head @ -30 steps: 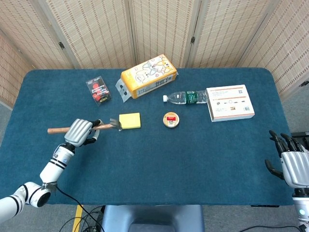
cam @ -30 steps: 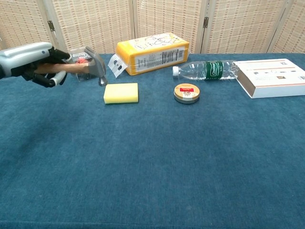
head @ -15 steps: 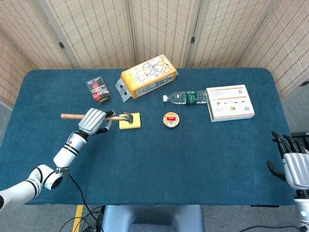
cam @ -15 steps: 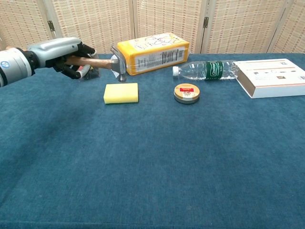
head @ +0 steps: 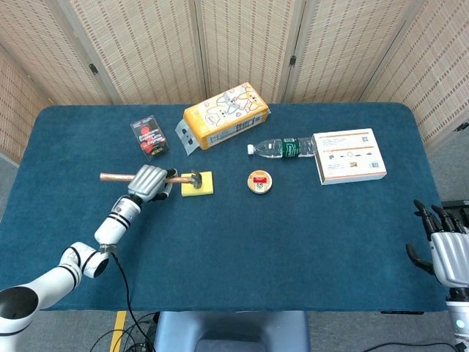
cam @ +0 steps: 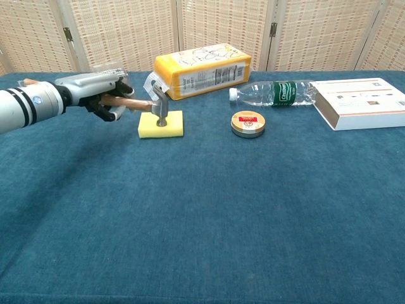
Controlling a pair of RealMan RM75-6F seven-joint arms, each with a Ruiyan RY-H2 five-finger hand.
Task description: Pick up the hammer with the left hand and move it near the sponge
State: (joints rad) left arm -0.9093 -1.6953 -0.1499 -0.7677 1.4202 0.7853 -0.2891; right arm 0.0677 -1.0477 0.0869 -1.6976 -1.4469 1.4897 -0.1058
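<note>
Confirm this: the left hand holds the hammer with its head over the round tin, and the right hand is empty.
Wrong on one point: the hammer head is over the sponge, not the tin, as the chest view shows. The left hand does hold it, and the right hand is empty.

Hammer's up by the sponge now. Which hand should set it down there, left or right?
Left. The left hand grips the hammer by its handle, head over the sponge. The right hand hangs off the table's far right edge, holding nothing.

Right robot hand (head: 447, 249) cut by frame edge; box (cam: 361, 102) too.
</note>
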